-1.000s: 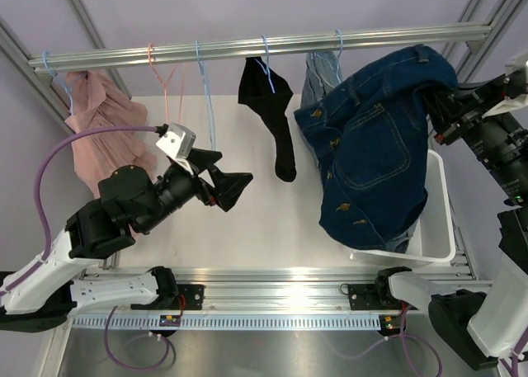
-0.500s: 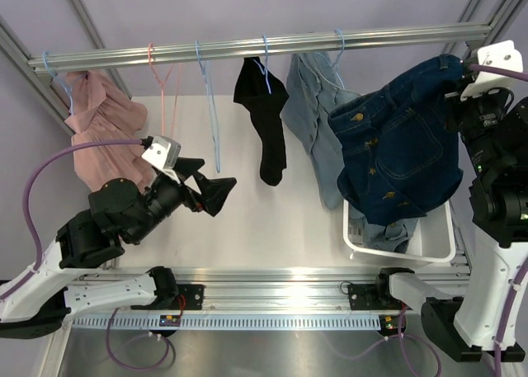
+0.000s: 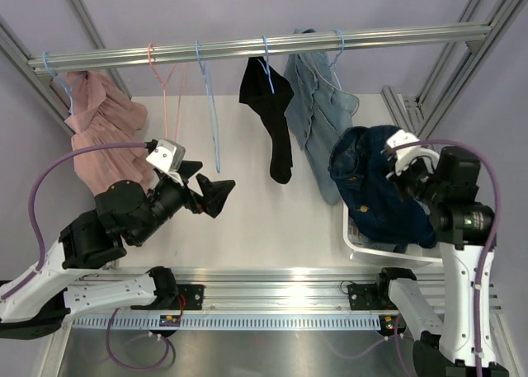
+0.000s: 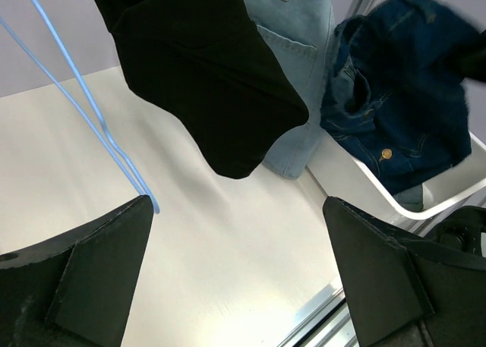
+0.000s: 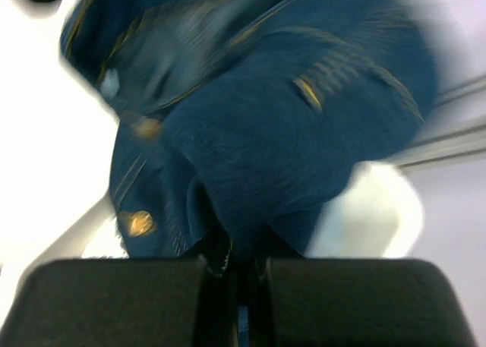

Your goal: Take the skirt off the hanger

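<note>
The dark blue denim skirt [image 3: 375, 191] with brass buttons hangs from my right gripper and droops into the white bin [image 3: 356, 243] at the right. My right gripper [image 3: 410, 177] is shut on a fold of it; the wrist view shows the denim [image 5: 266, 127] pinched between the closed jaws [image 5: 241, 267]. My left gripper [image 3: 213, 194] is open and empty over the table's middle; its fingers [image 4: 76, 279] frame bare table. A blue hanger [image 3: 334, 51] on the rail [image 3: 247, 47] carries a light blue denim garment [image 3: 318, 113].
On the rail also hang a black garment [image 3: 272, 117] on a blue hanger, an empty blue hanger [image 3: 210, 105], an empty pink hanger [image 3: 169, 80] and a pink shirt [image 3: 99, 125]. The black garment [image 4: 205, 81] and blue hanger wire [image 4: 91, 119] are close ahead of the left gripper.
My right gripper has carried the dark skirt down and away from the rail, lowering it into the white bin. The light blue garment now hangs uncovered. The left arm barely moved.
</note>
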Robot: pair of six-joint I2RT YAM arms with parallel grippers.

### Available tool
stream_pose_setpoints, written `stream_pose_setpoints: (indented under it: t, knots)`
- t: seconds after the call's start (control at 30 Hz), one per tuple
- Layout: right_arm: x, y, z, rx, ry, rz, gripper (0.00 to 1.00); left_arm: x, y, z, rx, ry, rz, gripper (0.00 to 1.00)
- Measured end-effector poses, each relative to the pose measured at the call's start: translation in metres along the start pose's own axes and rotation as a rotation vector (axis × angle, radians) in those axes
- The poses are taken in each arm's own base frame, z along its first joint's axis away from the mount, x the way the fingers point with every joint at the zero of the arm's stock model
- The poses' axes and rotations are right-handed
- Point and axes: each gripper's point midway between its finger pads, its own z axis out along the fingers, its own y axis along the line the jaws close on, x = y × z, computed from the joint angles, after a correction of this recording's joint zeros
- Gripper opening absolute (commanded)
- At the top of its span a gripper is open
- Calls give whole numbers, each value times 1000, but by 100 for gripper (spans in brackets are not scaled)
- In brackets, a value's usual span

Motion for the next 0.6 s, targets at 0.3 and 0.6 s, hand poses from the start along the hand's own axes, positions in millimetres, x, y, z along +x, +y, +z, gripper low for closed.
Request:
stream_pose_setpoints:
  t: [0.3, 0.6]
  knots:
    - [141, 72, 66, -394, 391, 104, 11, 2, -1, 3, -1, 8, 12, 99]
    - [191, 72, 91, -370, 555, 162, 53, 21, -11, 31, -18, 82, 48, 99]
